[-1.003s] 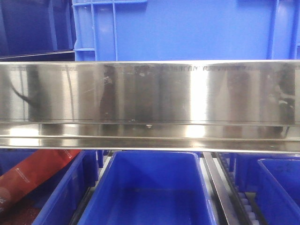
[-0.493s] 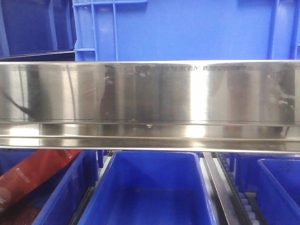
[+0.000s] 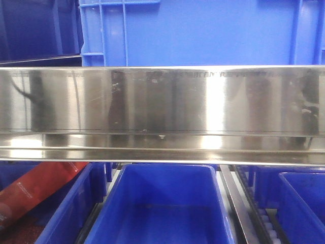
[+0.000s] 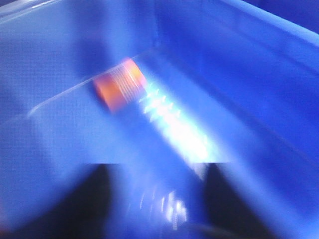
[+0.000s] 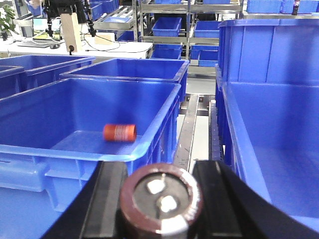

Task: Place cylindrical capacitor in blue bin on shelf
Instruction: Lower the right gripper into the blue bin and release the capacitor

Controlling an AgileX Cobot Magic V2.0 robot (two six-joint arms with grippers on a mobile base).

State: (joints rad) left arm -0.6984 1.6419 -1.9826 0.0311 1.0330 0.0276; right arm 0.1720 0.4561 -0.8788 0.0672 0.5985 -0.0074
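Right wrist view: right gripper (image 5: 160, 173) clamped on the cylindrical capacitor (image 5: 160, 201), whose silvery top faces the lens. It is held outside the near rim of a blue bin (image 5: 75, 149) containing an orange cylinder (image 5: 119, 132) on its side. Left wrist view, blurred: left gripper (image 4: 159, 199) spread, nothing between the jaws. Front view: shelf (image 3: 162, 101) rail, bins beneath.
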